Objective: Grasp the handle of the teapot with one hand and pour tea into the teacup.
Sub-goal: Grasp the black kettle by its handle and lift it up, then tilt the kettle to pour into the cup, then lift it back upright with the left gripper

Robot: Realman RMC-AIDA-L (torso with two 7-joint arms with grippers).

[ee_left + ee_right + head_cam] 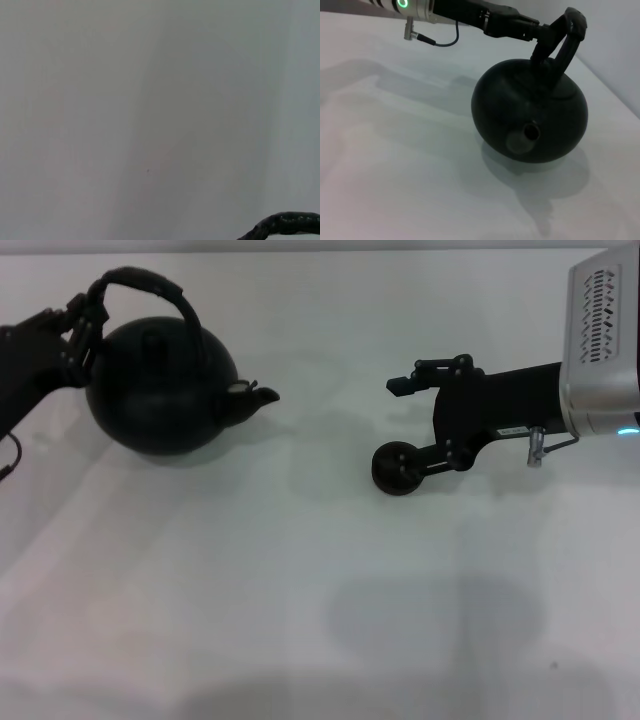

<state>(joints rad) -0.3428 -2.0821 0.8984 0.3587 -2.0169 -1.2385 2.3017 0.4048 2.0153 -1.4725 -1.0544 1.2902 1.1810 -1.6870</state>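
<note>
The left gripper (82,328) is clamping the handle (150,285) at its nine o'clock end; the black round-bellied teapot (160,390) is held just above the white table (300,590), spout pointing toward three o'clock at the teacup (398,468); the right gripper (405,425) is standing spread, its lower finger touching that small dark cup.

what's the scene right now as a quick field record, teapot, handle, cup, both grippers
teapot: just above the white table, robot's left side, spout toward the teacup
handle: arched over the lid, left gripper shut on its left end
teacup: right of the spout, clear of it, at the right gripper's lower finger
right gripper: open, lower finger at the cup
pouring: not begun
</note>
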